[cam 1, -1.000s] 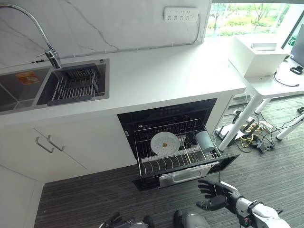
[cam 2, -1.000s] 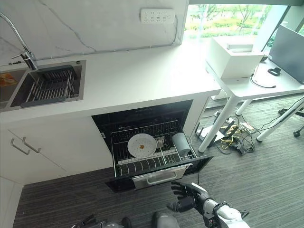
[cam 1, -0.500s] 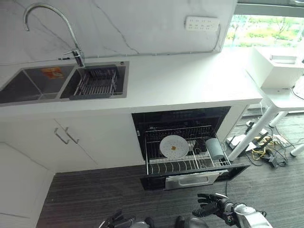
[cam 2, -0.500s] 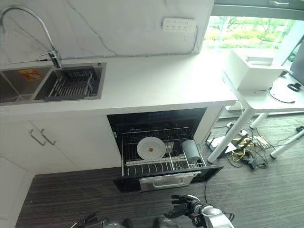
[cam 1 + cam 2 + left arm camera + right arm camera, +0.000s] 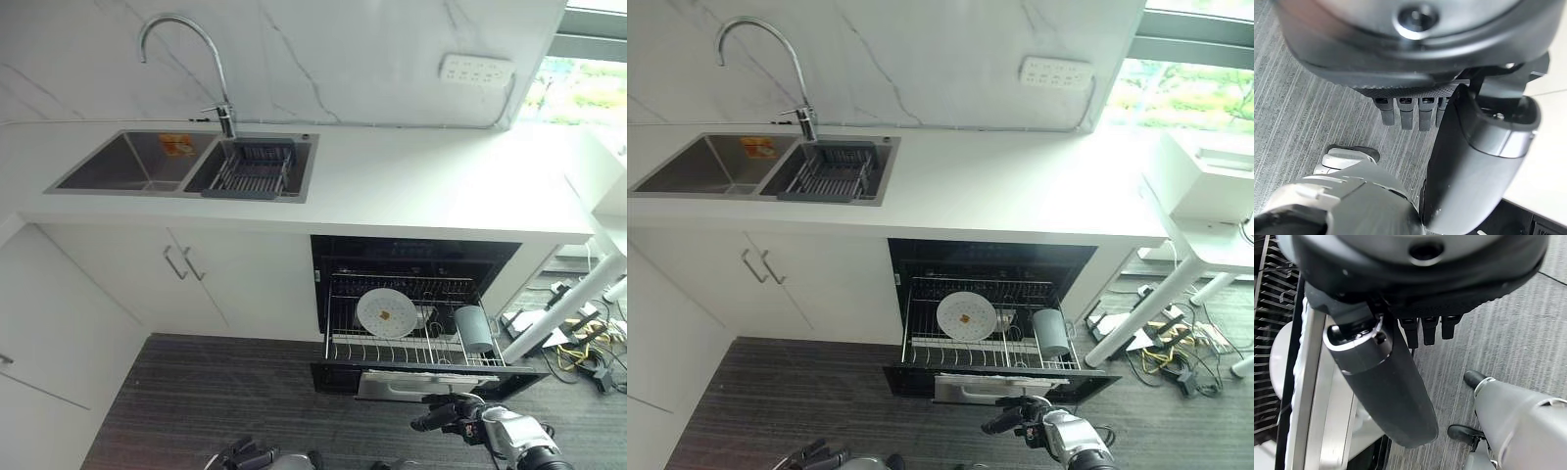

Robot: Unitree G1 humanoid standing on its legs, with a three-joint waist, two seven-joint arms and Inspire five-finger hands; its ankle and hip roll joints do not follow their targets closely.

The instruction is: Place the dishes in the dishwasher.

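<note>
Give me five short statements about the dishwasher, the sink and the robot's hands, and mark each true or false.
1. The dishwasher rack is pulled out. True.
2. A white plate stands in the rack. True.
3. The right hand holds a plate. False: it holds nothing and hangs in front of the dishwasher.
4. A grey cup lies in the sink. False: it lies on its side in the rack, to the plate's right.
5. The sink's right basin holds a dark drain basket. True.
</note>
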